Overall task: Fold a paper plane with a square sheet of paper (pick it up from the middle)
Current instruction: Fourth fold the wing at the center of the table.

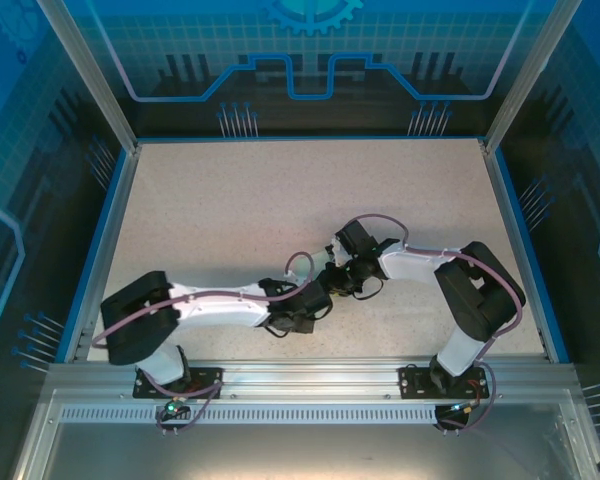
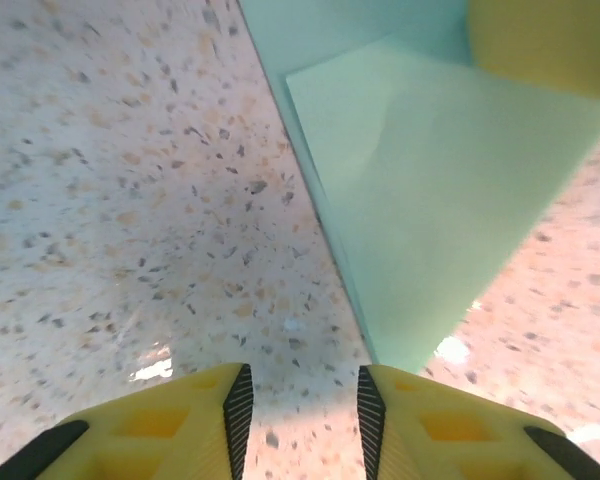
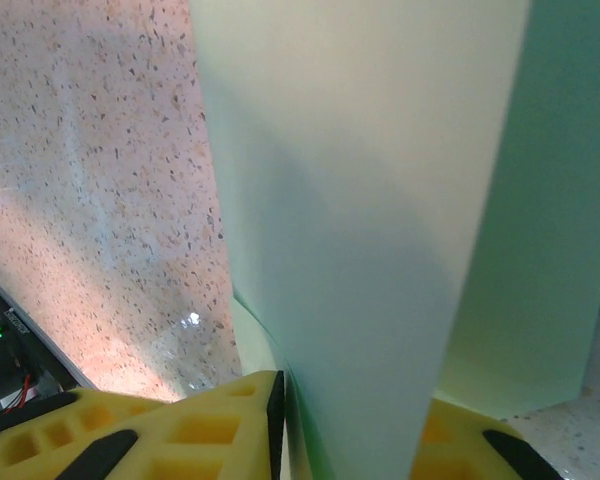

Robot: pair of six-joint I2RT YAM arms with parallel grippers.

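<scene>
The paper [image 2: 430, 200] lies on the bench [image 2: 130, 200] where the two arms meet. It is partly folded, with one flap doubled over the layer below. The right gripper [image 3: 352, 400] is around a raised fold, though whether it is clamped cannot be told. The left gripper [image 2: 298, 400] is released, with nothing between its fingers. It sits just short of the paper's near corner, likely placed to press or take the next edge.

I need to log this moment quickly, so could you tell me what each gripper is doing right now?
Left gripper: open, empty.
Right gripper: folded pale mint-green paper sheet between its fingers; clamped or not cannot be told.
</scene>
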